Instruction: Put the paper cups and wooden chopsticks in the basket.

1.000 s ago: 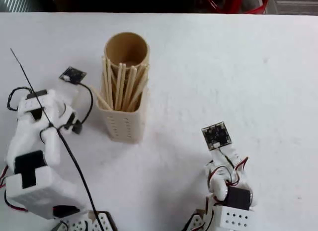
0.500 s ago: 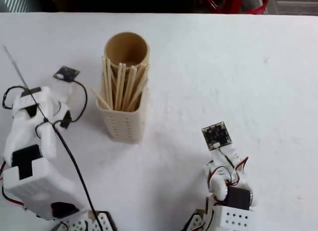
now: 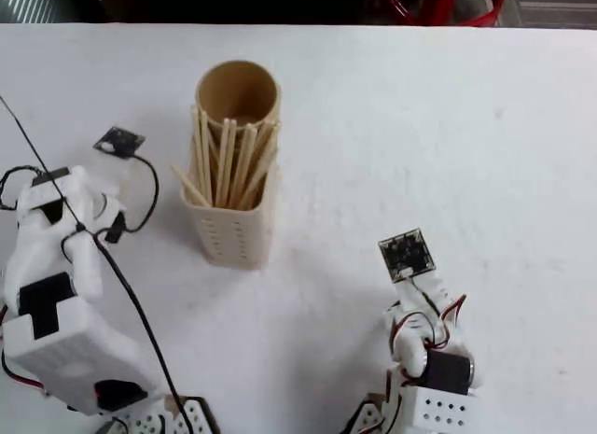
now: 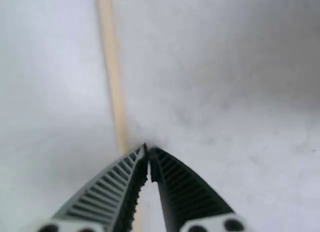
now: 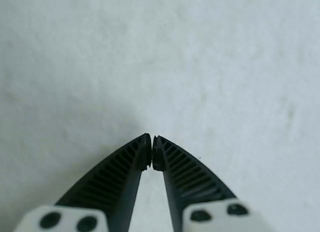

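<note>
here, your left gripper (image 4: 148,151) sat pinched shut and empty just above a loose wooden chopstick (image 4: 111,67), likely lined up for a pick. your right gripper (image 5: 151,151) rested closed, holding nothing. the basket (image 3: 233,231) already held a paper cup (image 3: 237,91) and bundled chopsticks (image 3: 231,163).

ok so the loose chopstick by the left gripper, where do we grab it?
Probably mid-shaft, from straight above. The chopstick seems to lie flat on the table, long and thin, so the fingers should straddle its width, one on each side. The left gripper is shut, with its tips beside the stick, so it would have to open and shift over first.
</note>
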`<state>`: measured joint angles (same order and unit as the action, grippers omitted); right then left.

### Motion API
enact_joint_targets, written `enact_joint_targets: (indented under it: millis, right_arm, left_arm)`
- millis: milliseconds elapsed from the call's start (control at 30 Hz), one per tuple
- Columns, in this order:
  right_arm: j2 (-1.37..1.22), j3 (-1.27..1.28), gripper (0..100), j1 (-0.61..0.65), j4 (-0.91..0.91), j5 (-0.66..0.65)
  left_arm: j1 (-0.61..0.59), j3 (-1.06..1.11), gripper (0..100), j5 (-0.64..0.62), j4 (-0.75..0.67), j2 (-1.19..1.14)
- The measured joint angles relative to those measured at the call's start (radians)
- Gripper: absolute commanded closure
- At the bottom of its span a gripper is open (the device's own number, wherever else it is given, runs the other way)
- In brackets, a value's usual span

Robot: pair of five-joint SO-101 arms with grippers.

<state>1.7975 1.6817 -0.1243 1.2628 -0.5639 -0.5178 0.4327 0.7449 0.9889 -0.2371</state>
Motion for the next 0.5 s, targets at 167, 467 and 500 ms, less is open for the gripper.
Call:
enact_joint_targets:
  millis: [167,467,500]
  right_arm:
    - [0.0,0.0,98.0,0.0,0.0,0.0]
    - [0.0,0.0,98.0,0.0,0.0,0.0]
    - [0.0,0.0,98.0,0.0,0.0,0.0]
  left_arm:
    - [-0.015,0.002,98,0.002,0.078,0.043]
    - [-0.028,0.002,91,-0.028,0.187,0.407]
    - [-0.029,0.002,88,-0.044,0.17,0.43]
